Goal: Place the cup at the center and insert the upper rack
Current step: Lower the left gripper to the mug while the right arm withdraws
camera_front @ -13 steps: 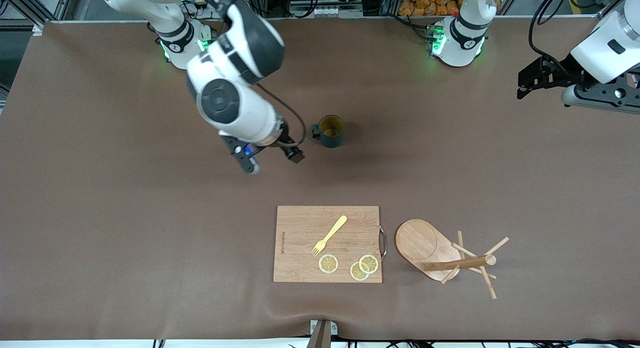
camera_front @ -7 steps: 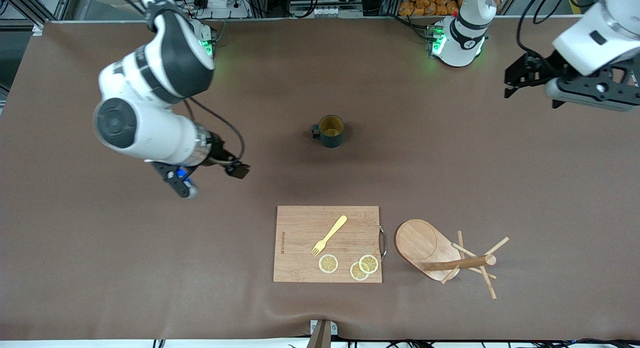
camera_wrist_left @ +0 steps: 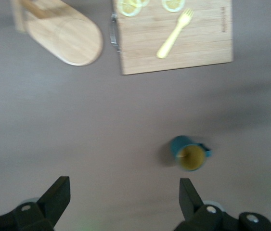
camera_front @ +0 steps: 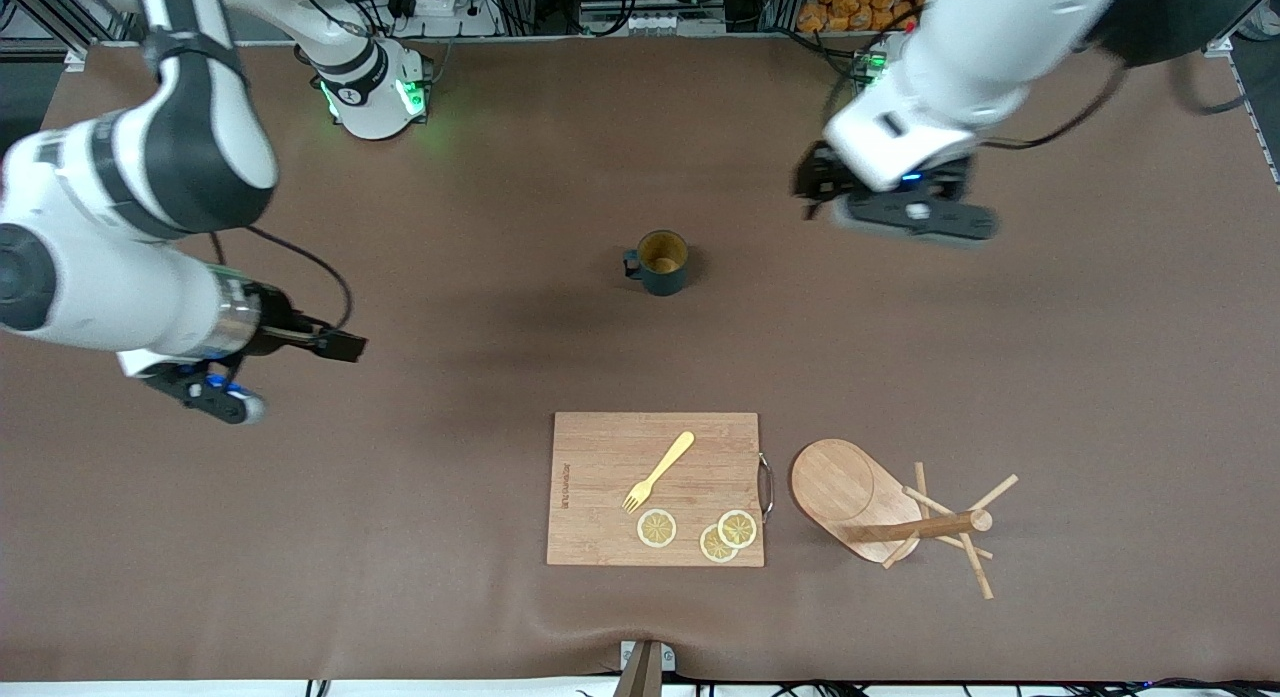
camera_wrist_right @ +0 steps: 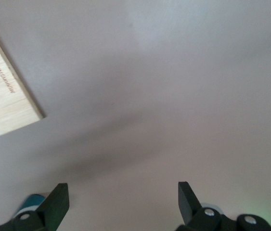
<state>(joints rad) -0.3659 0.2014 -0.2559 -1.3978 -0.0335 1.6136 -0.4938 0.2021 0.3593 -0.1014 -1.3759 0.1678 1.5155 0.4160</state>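
Observation:
The dark teal cup (camera_front: 661, 262) (camera_wrist_left: 189, 154) stands upright on the brown mat, mustard inside showing, handle toward the right arm's end. The upper rack (camera_front: 880, 512), a wooden mug tree, stands upright nearer the front camera; its oval base (camera_wrist_left: 65, 33) shows in the left wrist view. My left gripper (camera_front: 920, 219) (camera_wrist_left: 124, 197) hangs open and holds nothing, over bare mat beside the cup toward the left arm's end. My right gripper (camera_front: 222, 402) (camera_wrist_right: 123, 202) is open with nothing in it, over the mat at the right arm's end, well away from the cup.
A rectangular wooden cutting board (camera_front: 600, 537) (camera_wrist_left: 207, 43) (camera_wrist_right: 0, 101) lies beside the mug tree, nearer the front camera than the cup. On it are a yellow fork (camera_front: 658, 471) and lemon slices (camera_front: 657, 528). The robot bases (camera_front: 372, 89) stand along the table's back edge.
The right arm swung from beside the cup out to the right arm's end of the table. The left arm came in from the left arm's end toward the cup. Both grippers stayed open.

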